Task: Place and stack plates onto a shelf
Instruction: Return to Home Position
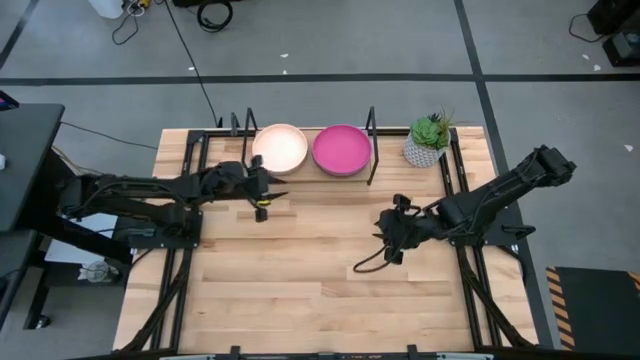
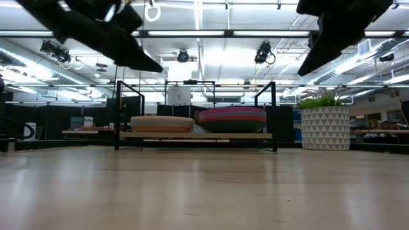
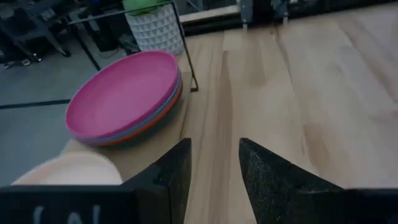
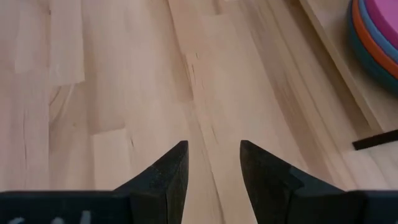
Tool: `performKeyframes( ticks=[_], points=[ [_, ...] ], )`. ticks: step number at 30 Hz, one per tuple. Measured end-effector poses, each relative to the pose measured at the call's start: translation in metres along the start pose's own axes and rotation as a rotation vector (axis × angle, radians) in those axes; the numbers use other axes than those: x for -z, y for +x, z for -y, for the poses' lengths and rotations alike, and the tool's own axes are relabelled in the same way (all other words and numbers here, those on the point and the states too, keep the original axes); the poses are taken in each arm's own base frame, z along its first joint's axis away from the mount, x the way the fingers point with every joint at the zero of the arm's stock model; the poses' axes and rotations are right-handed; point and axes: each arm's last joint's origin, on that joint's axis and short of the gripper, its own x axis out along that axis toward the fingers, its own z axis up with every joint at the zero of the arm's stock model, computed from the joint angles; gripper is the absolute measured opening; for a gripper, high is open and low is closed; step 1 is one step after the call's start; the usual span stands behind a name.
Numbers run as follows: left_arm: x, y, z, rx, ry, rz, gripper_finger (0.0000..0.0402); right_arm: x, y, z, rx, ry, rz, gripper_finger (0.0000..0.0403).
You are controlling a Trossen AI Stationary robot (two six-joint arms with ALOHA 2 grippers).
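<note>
1. The shelf (image 2: 192,135) stands at the far edge of the counter (image 1: 300,290), and 2 piles of plates sit side by side on its plank.
2. The left stack (image 2: 162,122) is topped by the cream plate (image 1: 279,149). From above this plate hides everything under it. In the low view only thin pale rims show beneath, too slim to count or to name by colour.
3. The right stack (image 2: 232,119) is topped by the pink plate (image 1: 341,150). The wrist views show rims of blue, orange and dark teal below it, so 4 plates can be made out there.
4. The left tool (image 3: 214,144) hovers over the counter just in front of the left stack, its fingers apart with nothing between them.
5. The right tool (image 4: 213,146) hangs over bare counter toward the right side, well apart from the shelf. Its fingers are also apart and empty. Its own view catches only a corner of the plank and a slice of the right stack.
6. In the low view both arms are dark shapes cut off by the upper edge, and their fingertips show.
7. A potted plant (image 1: 428,140) stands just beside the shelf's right end.
</note>
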Motion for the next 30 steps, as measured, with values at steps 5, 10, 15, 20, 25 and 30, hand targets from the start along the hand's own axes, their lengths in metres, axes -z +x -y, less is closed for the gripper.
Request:
performKeyframes(
  ticks=[5, 10, 15, 20, 25, 30],
  points=[
    [0.009, -0.024, 0.005, -0.002, -0.076, 0.107, 0.0141, 0.011, -0.002, 0.015, -0.034, 0.020, 0.077, 0.0151],
    [0.016, -0.047, 0.015, 0.039, -0.128, 0.202, 0.0141, 0.019, -0.001, 0.028, -0.063, 0.007, 0.229, 0.0151],
    [0.029, -0.066, 0.023, 0.063, -0.142, 0.342, 0.0141, 0.028, 0.004, 0.045, -0.102, 0.049, 0.382, 0.0151],
    [0.041, -0.078, 0.027, 0.057, -0.154, 0.484, 0.0141, 0.039, 0.005, 0.063, -0.063, 0.121, 0.439, 0.0149],
    [0.050, -0.084, 0.031, 0.048, -0.136, 0.578, 0.0141, 0.043, -0.001, 0.076, -0.044, 0.187, 0.522, 0.0144],
    [0.061, -0.089, 0.037, 0.069, -0.146, 0.654, 0.0141, 0.045, -0.006, 0.081, -0.056, 0.222, 0.603, 0.0139]
  ],
)
